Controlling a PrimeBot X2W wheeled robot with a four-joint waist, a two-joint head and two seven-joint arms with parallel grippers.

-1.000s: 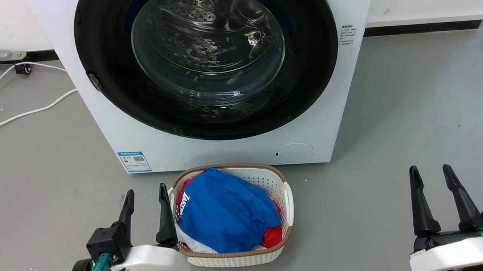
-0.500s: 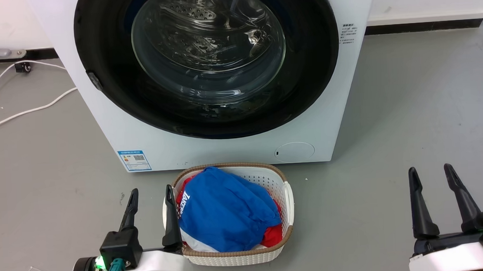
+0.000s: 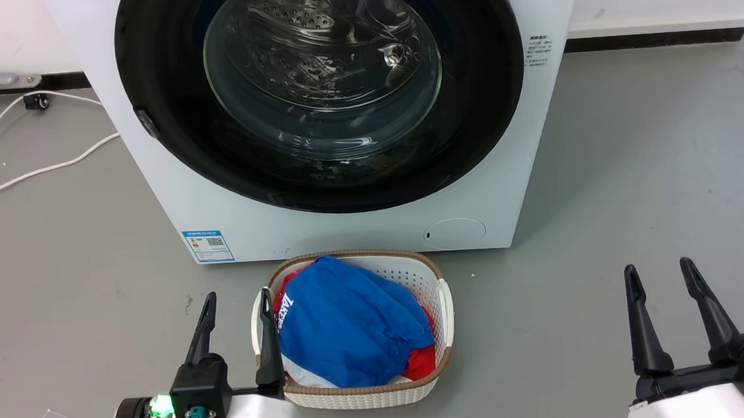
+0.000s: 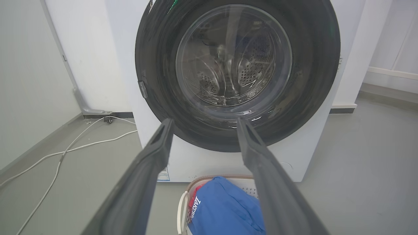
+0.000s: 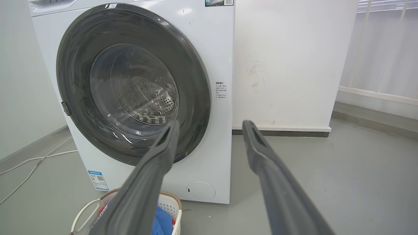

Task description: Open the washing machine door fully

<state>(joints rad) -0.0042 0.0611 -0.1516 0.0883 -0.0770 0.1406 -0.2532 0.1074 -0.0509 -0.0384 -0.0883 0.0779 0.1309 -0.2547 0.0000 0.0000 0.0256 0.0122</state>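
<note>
Left gripper [image 3: 237, 295] nudged sideways, now just beside the laundry basket [image 3: 444, 307], jaws spread and empty | right gripper [image 3: 658, 265] still at about the same height, jaws likewise spread | washing machine door [image 3: 321, 90] still shut flush on the washing machine [image 3: 347, 226], untouched | opening judged not yet begun.

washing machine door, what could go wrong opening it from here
The door is shut and its glossy rim has just one small tab at the left edge; a gripper may slip off. The left gripper is open right beside the laundry basket rim and may snag it when rising. The basket stands just before the washing machine, so the swinging door or an arm might bump it.
</note>
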